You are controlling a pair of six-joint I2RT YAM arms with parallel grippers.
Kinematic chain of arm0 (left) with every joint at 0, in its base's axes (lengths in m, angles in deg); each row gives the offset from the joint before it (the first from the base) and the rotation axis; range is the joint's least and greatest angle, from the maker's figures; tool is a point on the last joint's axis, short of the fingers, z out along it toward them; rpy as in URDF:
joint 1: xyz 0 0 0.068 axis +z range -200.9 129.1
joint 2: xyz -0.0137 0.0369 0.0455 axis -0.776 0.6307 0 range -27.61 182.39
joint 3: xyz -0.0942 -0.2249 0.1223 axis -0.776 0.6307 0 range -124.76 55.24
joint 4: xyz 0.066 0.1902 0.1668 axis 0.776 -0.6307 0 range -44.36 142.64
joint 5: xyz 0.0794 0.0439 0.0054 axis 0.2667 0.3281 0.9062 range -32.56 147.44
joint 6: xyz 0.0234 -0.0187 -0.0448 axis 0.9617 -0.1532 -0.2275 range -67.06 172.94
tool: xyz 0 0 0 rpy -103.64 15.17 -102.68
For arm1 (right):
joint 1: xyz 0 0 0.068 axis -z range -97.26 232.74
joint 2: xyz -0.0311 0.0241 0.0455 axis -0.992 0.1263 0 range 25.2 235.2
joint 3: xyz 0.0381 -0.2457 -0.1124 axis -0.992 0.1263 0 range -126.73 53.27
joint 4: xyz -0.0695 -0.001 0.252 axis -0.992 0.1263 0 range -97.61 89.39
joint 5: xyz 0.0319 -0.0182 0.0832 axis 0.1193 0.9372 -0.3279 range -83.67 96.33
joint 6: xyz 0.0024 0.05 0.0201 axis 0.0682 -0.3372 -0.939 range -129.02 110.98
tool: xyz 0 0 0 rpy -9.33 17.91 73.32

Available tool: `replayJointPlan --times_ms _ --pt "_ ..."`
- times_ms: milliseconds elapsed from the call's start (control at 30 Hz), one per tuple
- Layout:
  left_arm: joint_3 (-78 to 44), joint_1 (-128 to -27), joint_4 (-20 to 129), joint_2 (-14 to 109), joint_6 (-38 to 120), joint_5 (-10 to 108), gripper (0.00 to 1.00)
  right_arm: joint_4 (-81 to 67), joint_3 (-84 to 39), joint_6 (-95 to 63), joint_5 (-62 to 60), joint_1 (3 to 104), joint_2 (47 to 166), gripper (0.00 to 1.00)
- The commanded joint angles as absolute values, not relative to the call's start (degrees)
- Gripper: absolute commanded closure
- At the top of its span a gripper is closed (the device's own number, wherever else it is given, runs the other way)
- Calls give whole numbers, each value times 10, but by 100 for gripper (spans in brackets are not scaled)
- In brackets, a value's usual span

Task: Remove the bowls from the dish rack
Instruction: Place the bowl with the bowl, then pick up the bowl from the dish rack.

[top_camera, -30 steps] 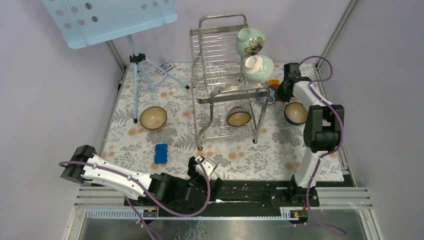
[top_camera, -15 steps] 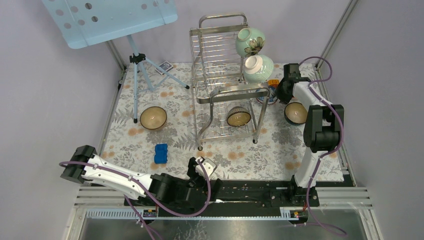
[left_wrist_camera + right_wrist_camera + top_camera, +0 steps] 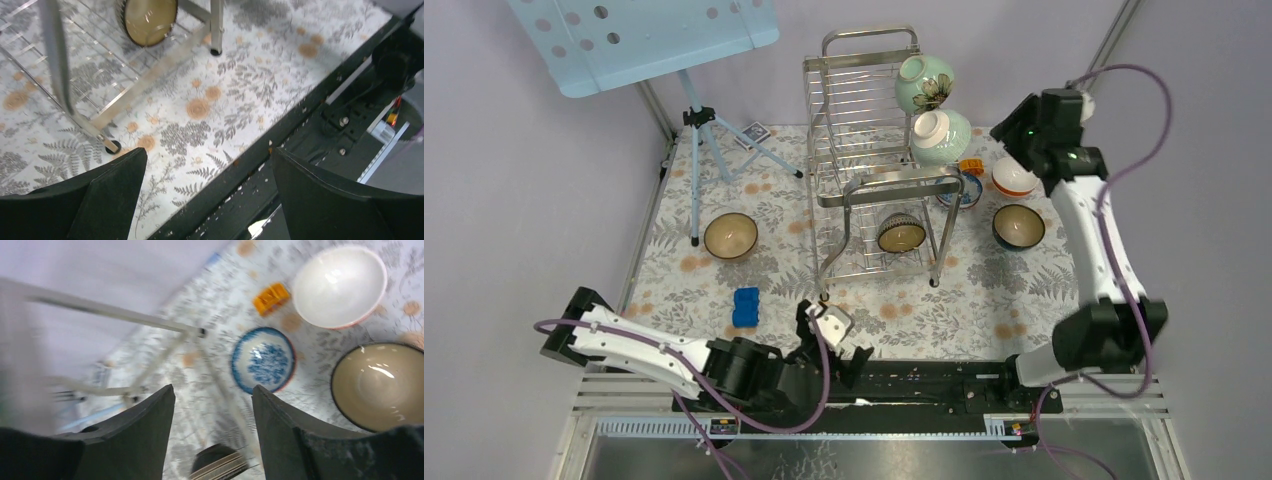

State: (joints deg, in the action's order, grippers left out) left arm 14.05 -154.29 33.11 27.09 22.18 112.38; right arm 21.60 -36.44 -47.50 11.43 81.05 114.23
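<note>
The dish rack [image 3: 874, 150] stands mid-table. Two pale green bowls [image 3: 924, 82] [image 3: 941, 135] lean on its upper tier, and a brown-rimmed bowl [image 3: 901, 233] [image 3: 148, 17] stands on edge in the lower tier. On the cloth right of the rack sit a blue-and-white bowl [image 3: 964, 190] [image 3: 263, 360], an orange-white bowl [image 3: 1014, 177] [image 3: 339, 286] and a dark bowl [image 3: 1017, 226] [image 3: 380, 385]. A brown bowl [image 3: 730, 236] sits at the left. My right gripper [image 3: 1016, 140] [image 3: 212, 390] hangs open and empty above the right-hand bowls. My left gripper [image 3: 829, 335] [image 3: 209, 152] is wide open over the near table edge.
A pale blue perforated stand [image 3: 644, 35] on a tripod occupies the back left. A blue sponge [image 3: 746, 306] lies near the front left. A small orange object [image 3: 970, 166] [image 3: 270, 298] sits between rack and orange-white bowl. The black arm rail [image 3: 320, 150] runs along the near edge.
My right gripper opened and rose away from the table, uncovering the orange-white bowl resting on the cloth. The left arm shifted slightly and stayed open.
</note>
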Motion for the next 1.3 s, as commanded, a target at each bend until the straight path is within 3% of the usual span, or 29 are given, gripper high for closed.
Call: replayJointPlan --times_ms 0,233,400,500,733,1067,1267 --pt "99 -1543 356 220 278 1193 1 193 -346 -501 54 813 1024 30" --pt "73 -1542 355 150 272 1253 1 110 -242 -528 -47 813 876 8" --pt "75 -1542 368 114 269 1265 1 -5 -200 -621 -197 813 856 6" --pt "74 -1542 371 103 267 1260 1 -62 -173 -658 -224 814 857 6" --pt "77 -1542 353 101 245 1245 1 -246 -99 -758 -282 841 872 12" --pt "72 -1541 353 102 257 1257 1 -397 -46 -858 -323 856 893 29" --pt "77 -1542 357 94 263 1261 1 -506 -3 -940 -349 860 912 31"
